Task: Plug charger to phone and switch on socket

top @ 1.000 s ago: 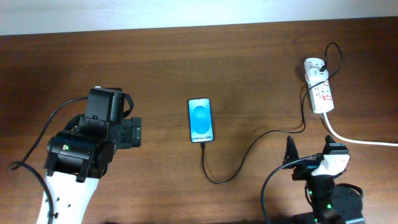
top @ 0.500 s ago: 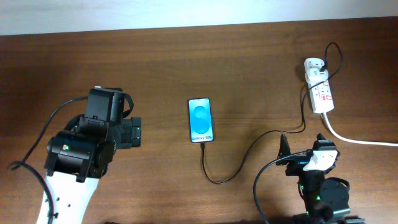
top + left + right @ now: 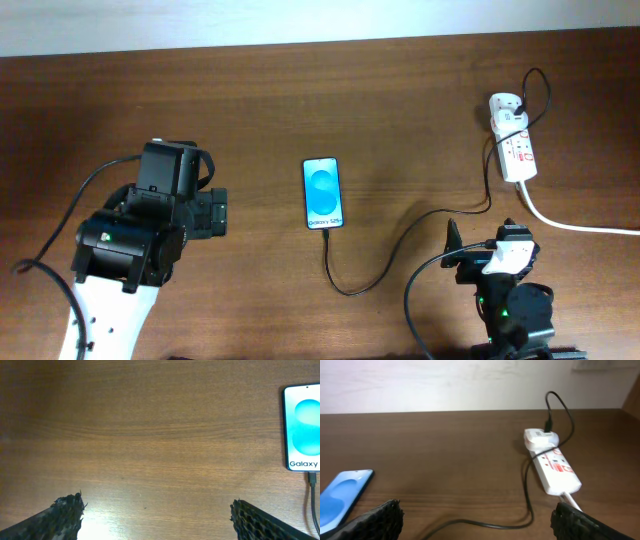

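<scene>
Phone (image 3: 324,192) lies flat mid-bench (image 3: 250,100), with the charger (image 3: 400,250) running from its lower edge to the socket (image 3: 513,150) at far right; plug looks seated. Left end effector (image 3: 156,505) and right end effector (image 3: 476,510) both gape wide, empty. Socket likely light, rigid plastic, apt to skid: press its small switch straight down rather than grip.

The jaws stand wide apart, their 2 dark fingertips (image 3: 65,512) low in the frame above the bare wooden surface (image 3: 150,435). At the right edge lies the phone (image 3: 302,425), screen lit blue, with the charger (image 3: 313,500) plugged into its near end.
</scene>
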You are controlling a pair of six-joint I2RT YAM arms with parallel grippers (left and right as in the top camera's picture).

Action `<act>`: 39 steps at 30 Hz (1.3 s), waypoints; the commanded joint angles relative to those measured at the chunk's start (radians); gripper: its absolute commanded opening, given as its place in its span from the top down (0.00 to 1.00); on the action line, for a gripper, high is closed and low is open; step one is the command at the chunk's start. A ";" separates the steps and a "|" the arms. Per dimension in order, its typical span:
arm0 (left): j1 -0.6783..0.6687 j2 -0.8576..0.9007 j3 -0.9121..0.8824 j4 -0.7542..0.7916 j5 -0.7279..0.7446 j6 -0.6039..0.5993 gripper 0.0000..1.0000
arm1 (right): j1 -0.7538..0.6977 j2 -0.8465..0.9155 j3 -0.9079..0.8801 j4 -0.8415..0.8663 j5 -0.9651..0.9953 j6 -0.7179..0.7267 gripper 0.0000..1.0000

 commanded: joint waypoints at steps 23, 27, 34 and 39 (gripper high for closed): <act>0.001 -0.008 -0.002 0.002 -0.010 -0.010 0.01 | -0.144 -0.025 -0.132 0.236 -0.102 0.003 0.02; 0.001 -0.008 -0.002 0.002 -0.010 -0.010 0.01 | -0.144 -0.025 -0.132 0.235 -0.103 0.003 0.02; 0.001 -0.008 -0.002 0.002 -0.010 -0.010 0.01 | -0.145 -0.025 -0.132 0.233 -0.108 -0.045 0.02; 0.001 -0.008 -0.002 0.002 -0.010 -0.010 0.01 | -0.144 -0.024 -0.132 0.234 -0.125 -0.044 0.02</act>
